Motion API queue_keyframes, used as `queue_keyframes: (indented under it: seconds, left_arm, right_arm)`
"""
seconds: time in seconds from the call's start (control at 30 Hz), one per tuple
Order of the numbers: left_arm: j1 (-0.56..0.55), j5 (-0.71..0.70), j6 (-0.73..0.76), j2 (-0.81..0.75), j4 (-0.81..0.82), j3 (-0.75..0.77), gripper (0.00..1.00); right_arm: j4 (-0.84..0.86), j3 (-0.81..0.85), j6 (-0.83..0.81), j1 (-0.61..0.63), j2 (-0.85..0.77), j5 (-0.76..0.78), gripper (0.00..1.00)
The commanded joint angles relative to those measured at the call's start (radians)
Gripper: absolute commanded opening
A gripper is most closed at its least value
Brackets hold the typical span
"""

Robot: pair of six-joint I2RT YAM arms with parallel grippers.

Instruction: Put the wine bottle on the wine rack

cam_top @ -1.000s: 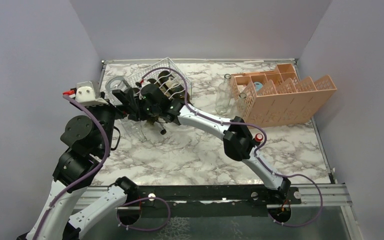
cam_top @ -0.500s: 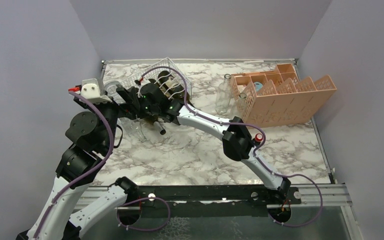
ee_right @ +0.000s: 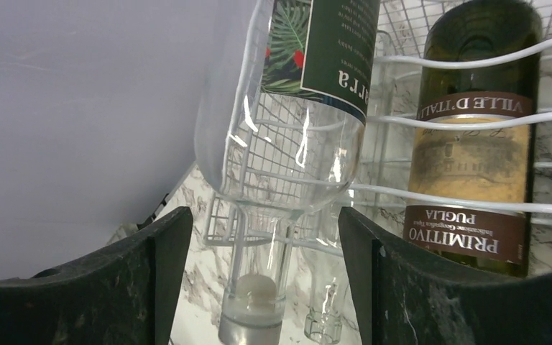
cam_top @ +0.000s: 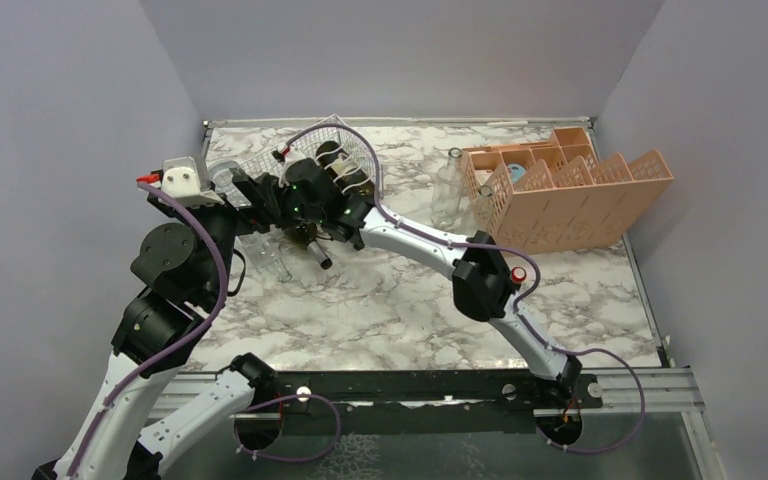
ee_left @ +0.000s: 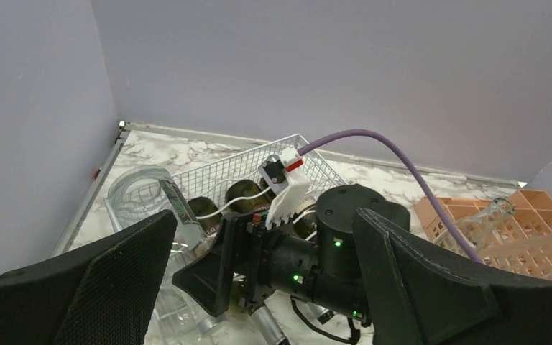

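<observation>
Right wrist view showing the right gripper (ee_right: 259,287) letting go, widening from nearly closed a second earlier, leaving the clear wine bottle (ee_right: 287,129) resting neck-down on the wine rack (ee_left: 219,171) beside a dark bottle (ee_right: 474,180), likely finishing the placement; left wrist view showing the left gripper (ee_left: 262,280) wide open, empty

White wine rack (ee_left: 237,167); clear wine bottle (ee_right: 287,144), dark leaf-patterned label (ee_right: 323,43); neighbouring bottle (ee_right: 478,29) perhaps dark green

Overhead, both wrists face wine rack (cam_top: 260,158)
</observation>
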Motion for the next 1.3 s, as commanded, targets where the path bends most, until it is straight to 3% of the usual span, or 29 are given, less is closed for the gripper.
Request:
queue_keyframes:
  seconds: [0.0, 0.3, 0.83, 1.27]
  left_arm:
    - [0.004, -0.001, 0.010, 0.000, -0.010, 0.032, 0.99]
    - [0.003, 0.040, -0.012, -0.014, -0.026, 0.038, 0.99]
    - [0.005, 0.209, -0.116, -0.033, -0.027, -0.056, 0.99]
    - [0.005, 0.307, -0.180, 0.011, -0.024, -0.160, 0.99]
  right_arm:
    - [0.074, -0.065, -0.057, 0.002, -0.160, 0.062, 0.78]
    - [0.156, -0.442, -0.182, 0.001, -0.458, 0.178, 0.80]
    - [0.046, -0.867, -0.457, -0.078, -0.990, 0.662, 0.85]
    - [-0.102, -1.029, -0.417, -0.278, -1.120, 0.883, 0.83]
